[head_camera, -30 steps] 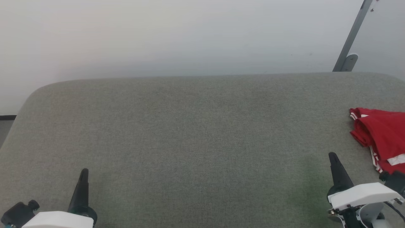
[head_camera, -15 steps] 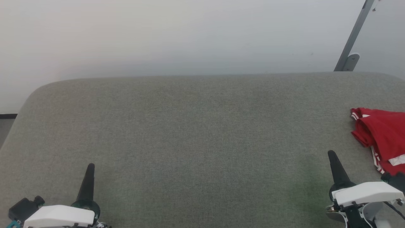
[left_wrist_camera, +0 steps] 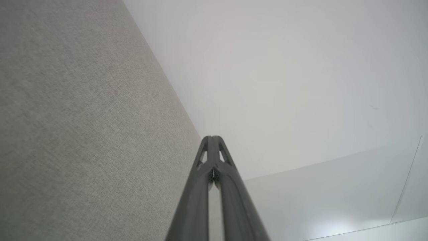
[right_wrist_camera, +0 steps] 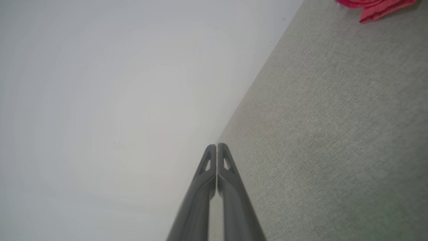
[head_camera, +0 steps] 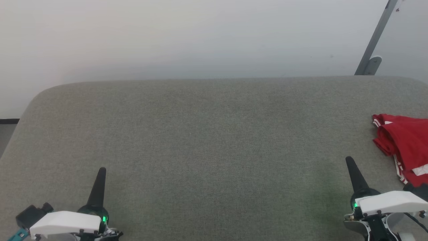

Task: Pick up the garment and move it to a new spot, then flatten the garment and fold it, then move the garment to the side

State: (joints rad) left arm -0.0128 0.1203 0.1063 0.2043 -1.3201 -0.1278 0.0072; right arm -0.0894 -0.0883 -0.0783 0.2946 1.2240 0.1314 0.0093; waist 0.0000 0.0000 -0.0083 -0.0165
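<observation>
The garment, red with white striped trim, lies bunched at the far right edge of the grey cloth table, partly cut off by the head view's border. A corner of the garment shows at the top right of the right wrist view. My right gripper is shut and empty, a short way left of and nearer than the garment, not touching it. My left gripper is shut and empty near the table's front left. In the wrist views both the left gripper and the right gripper have their fingers pressed together.
A pale wall rises behind the table's rounded far edge. A grey metal strut with a bracket leans against the wall at the back right. A dark strip of floor trim shows beyond the left edge.
Both grippers have crept forward over the table, the left one also shifting right. Green lights now glow on both wrists. The garment has not moved on the table.
</observation>
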